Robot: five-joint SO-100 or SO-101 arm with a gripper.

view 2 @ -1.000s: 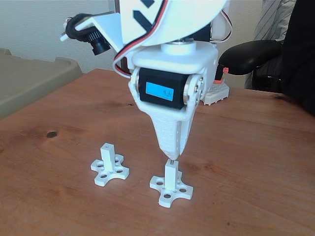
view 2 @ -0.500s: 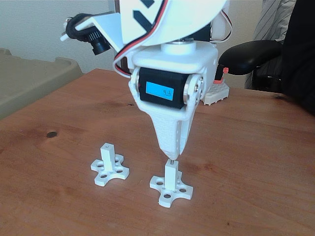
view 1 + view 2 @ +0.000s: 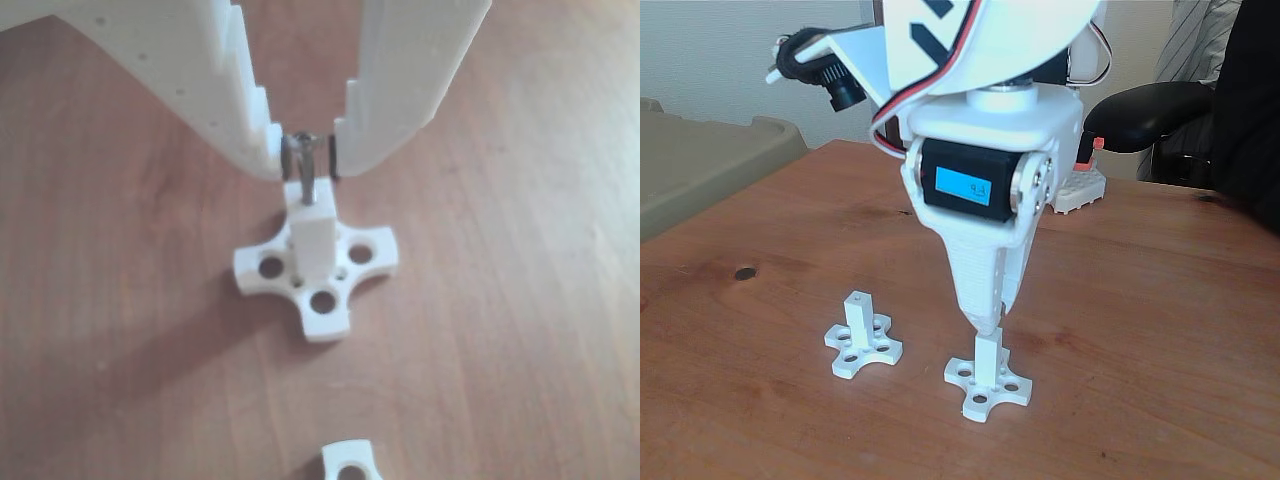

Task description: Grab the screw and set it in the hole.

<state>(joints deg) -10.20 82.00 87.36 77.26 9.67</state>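
While I watch from my desk, both feeds give me this:

Gripper: my gripper (image 3: 308, 160) points straight down over the nearer of two white posts; in the fixed view its tip (image 3: 987, 325) sits right at that post's top.

Jaws: narrow, opening around the screw (image 3: 306, 168) just under its head, one white finger (image 3: 235, 110) on each side in the other view.

Screw: upright, thin and silvery, its lower end meeting the top face of the post. I cannot tell how far it has gone in. In the fixed view it is too small for me to make out.

Hole: in the top face of the post (image 3: 314, 232), hidden under the screw's tip.

Post: square, standing upright on a cross-shaped base (image 3: 320, 275) with round holes in its arms; seen also in the fixed view (image 3: 987, 360).

Second post: the same kind (image 3: 859, 318), left of the first in the fixed view, well apart from my gripper.

Table: brown wood (image 3: 1160, 330), with both bases resting flat on it.
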